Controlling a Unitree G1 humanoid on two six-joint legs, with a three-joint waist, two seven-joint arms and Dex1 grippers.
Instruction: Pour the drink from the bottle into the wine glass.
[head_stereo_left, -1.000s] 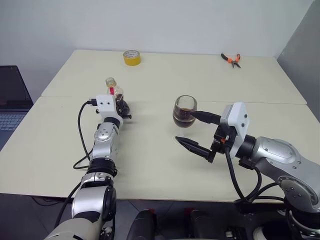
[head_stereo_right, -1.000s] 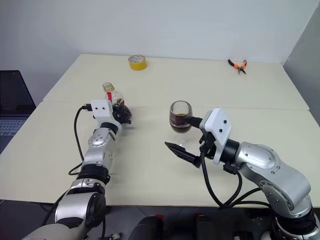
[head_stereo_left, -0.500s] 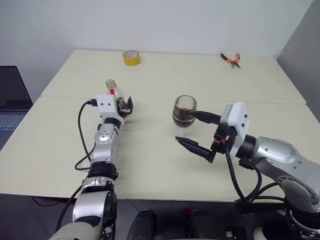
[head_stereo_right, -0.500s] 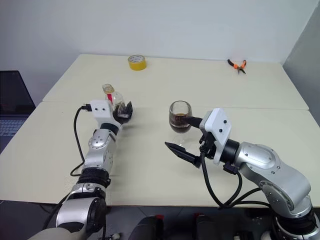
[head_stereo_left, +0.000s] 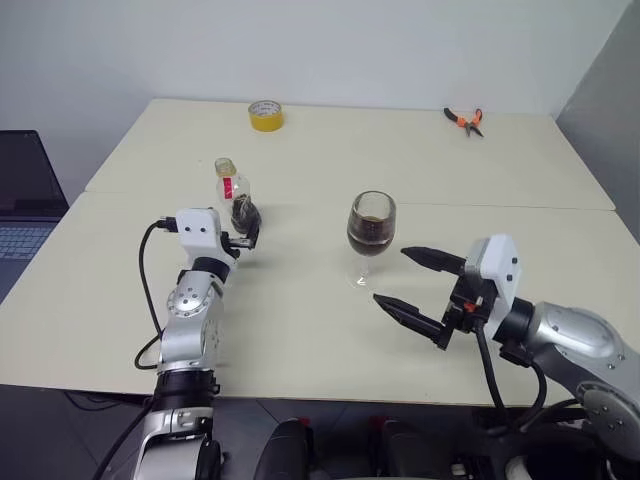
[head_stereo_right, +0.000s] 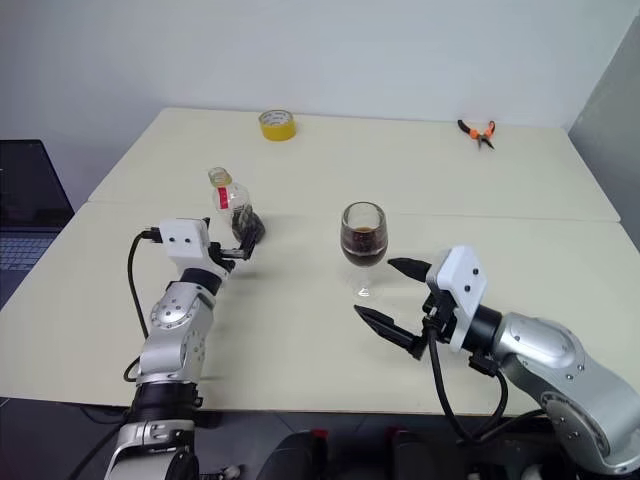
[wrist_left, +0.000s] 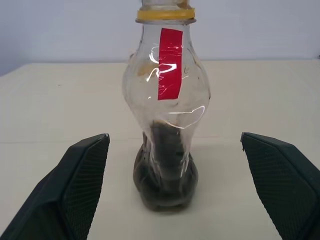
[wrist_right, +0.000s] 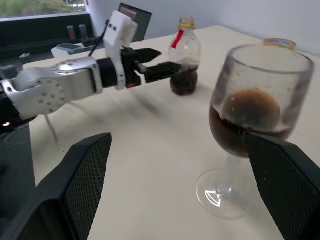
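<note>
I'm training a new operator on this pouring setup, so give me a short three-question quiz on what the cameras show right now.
1. True or false: the left claw is clamped on the bottle.
2. Where is most of the dark drink: A) in the wine glass, B) in the bottle, C) spilled on the table?
3. Fill in: the orange-handled tool at the table's far right corner is a pair of ____.

Key
1. False: its fingers stand open either side of the upright bottle, not touching it.
2. A; only a little remains in the bottle's base.
3. Pliers.
</note>
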